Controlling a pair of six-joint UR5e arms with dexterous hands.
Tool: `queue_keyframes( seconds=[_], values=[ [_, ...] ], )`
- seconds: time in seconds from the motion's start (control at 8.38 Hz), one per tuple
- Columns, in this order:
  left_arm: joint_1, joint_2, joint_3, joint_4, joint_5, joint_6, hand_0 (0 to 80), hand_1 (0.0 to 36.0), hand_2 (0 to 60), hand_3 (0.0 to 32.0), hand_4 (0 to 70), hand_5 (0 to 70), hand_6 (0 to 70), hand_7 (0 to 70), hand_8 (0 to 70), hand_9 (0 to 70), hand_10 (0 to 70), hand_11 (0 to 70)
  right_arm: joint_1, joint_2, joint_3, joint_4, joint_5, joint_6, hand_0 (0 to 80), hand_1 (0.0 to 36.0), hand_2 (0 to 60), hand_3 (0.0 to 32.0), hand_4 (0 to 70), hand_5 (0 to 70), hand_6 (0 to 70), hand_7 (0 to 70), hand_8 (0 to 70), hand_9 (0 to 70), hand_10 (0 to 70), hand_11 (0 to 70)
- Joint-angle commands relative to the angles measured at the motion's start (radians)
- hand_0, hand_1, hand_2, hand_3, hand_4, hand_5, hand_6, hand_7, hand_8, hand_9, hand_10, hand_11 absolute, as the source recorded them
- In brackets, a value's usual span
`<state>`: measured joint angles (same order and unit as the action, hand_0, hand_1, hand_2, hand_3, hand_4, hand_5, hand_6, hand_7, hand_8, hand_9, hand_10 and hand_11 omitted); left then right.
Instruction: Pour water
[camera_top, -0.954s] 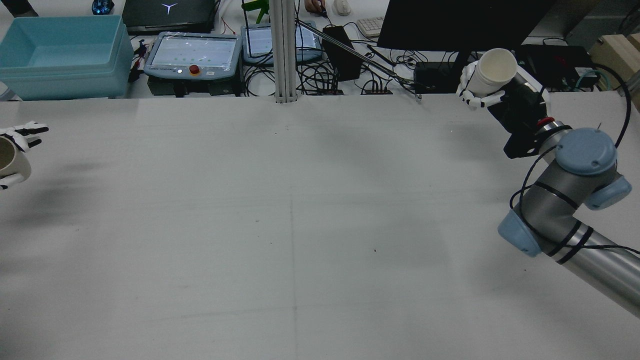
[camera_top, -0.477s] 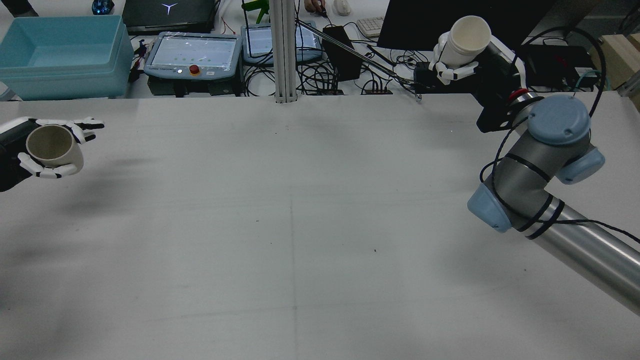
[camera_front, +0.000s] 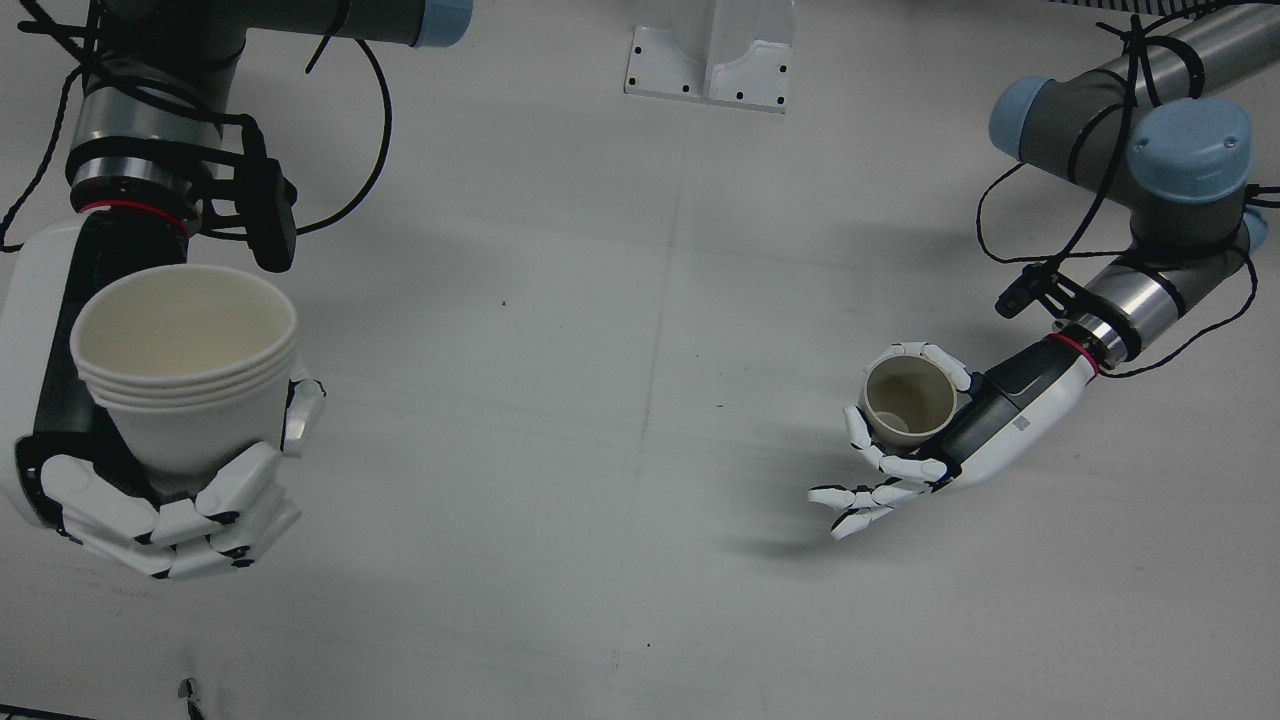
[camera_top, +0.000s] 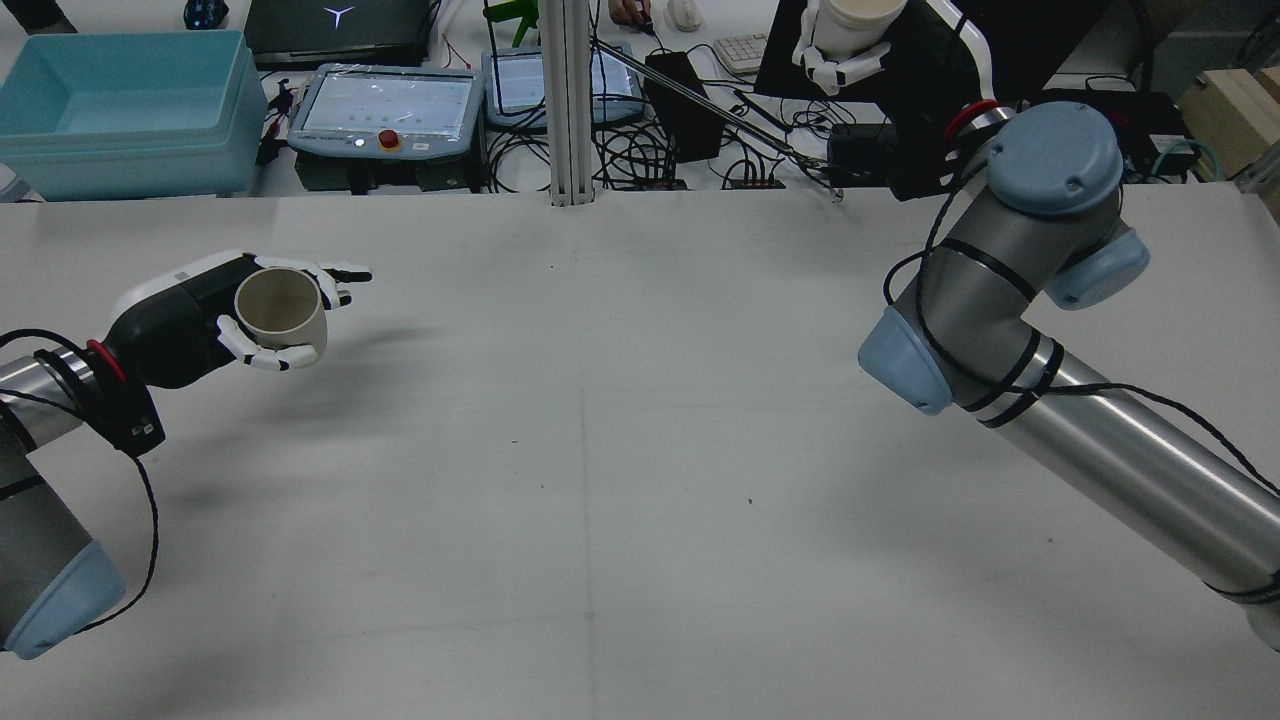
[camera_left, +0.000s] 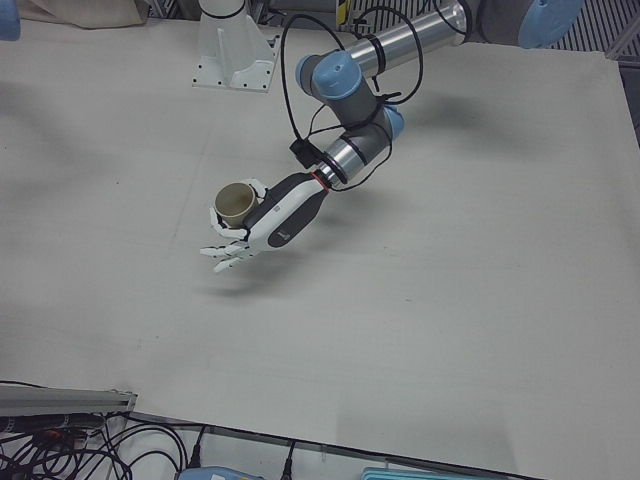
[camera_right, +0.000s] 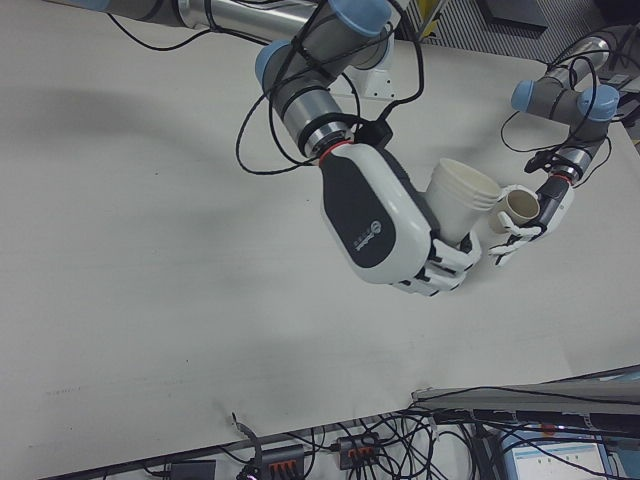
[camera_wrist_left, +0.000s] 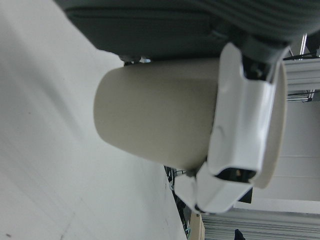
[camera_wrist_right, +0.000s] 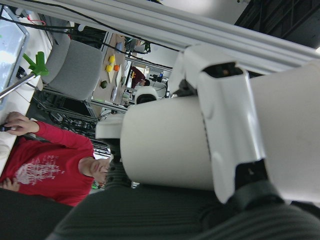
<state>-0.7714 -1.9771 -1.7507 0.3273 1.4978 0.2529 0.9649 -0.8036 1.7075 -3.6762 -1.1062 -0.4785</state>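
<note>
My left hand (camera_top: 195, 310) is shut on a beige cup (camera_top: 281, 306), held upright above the table's left side in the rear view. It also shows in the front view (camera_front: 985, 425) with the cup (camera_front: 908, 395), whose inside looks empty. My right hand (camera_front: 150, 510) is shut on a stack of white paper cups (camera_front: 185, 370), held upright and raised high. In the rear view that hand (camera_top: 835, 55) and its cups (camera_top: 858, 15) sit at the top edge. In the right-front view the white cups (camera_right: 460, 200) and the beige cup (camera_right: 520, 207) appear close together.
Beyond the table's far edge stand a blue bin (camera_top: 120, 110), teach pendants (camera_top: 385, 105), a metal post (camera_top: 567, 100), a black monitor and tangled cables. A person in red (camera_wrist_right: 45, 160) shows in the right hand view. The post's base plate (camera_front: 712, 50) sits between the arms.
My left hand has moved inward over the table with the beige cup. My right hand has risen and swung leftward in the rear view with the white cups.
</note>
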Motion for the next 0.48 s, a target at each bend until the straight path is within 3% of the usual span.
queue_keyframes(
  seconds=[0.0, 0.36],
  values=[
    [0.015, -0.121, -0.004, 0.087, -0.016, -0.006, 80.0, 36.0, 60.0, 0.0, 70.0, 70.0, 23.7, 17.4, 8.2, 6.9, 8.7, 15.8, -0.192, 0.034, 0.223, 0.005, 0.175, -0.59, 80.0, 36.0, 60.0, 0.0, 70.0, 70.0, 70.0, 70.0, 61.0, 70.0, 52.2, 70.0],
    [0.026, -0.18, -0.018, 0.165, -0.013, -0.089, 80.0, 36.0, 60.0, 0.0, 70.0, 70.0, 23.7, 17.4, 8.0, 6.3, 7.6, 14.4, -0.34, 0.034, 0.241, 0.042, 0.299, -0.976, 80.0, 36.0, 60.0, 0.0, 70.0, 70.0, 70.0, 70.0, 56.3, 68.4, 51.5, 70.0]
  ],
)
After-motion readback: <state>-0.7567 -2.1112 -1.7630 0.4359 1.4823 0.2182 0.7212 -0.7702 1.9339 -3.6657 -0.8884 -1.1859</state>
